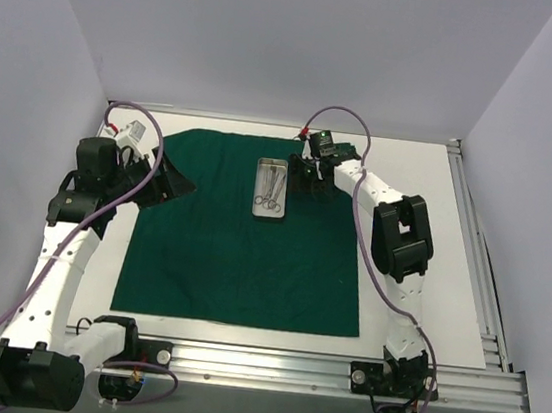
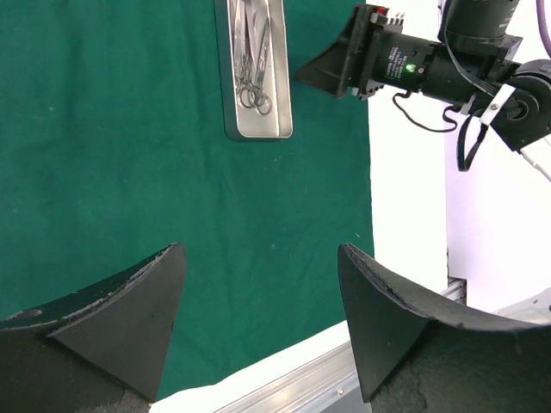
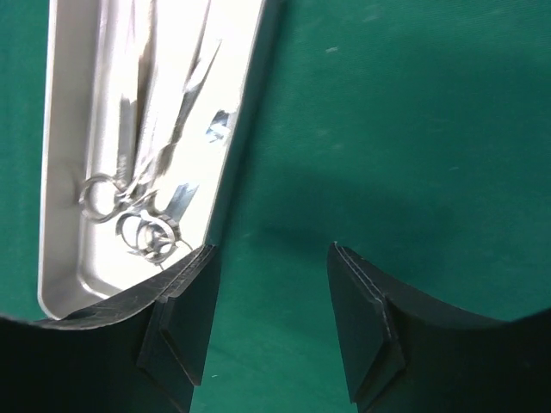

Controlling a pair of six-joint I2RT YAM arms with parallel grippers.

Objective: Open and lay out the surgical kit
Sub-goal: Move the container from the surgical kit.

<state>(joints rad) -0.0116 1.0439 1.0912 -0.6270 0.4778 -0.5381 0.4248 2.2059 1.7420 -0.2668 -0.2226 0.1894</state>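
Observation:
The dark green cloth lies spread flat as a large square drape on the table. The small steel tray sits on its far middle part, with ring-handled instruments inside. My right gripper is open and empty, just right of the tray, low over the cloth. In the right wrist view the tray and instruments lie left of the open gripper. My left gripper is open and empty above the cloth's far left edge. The left wrist view shows cloth, tray and the right gripper.
The white table surface surrounds the cloth. An aluminium rail runs along the near edge, another along the right side. White walls enclose the back and sides.

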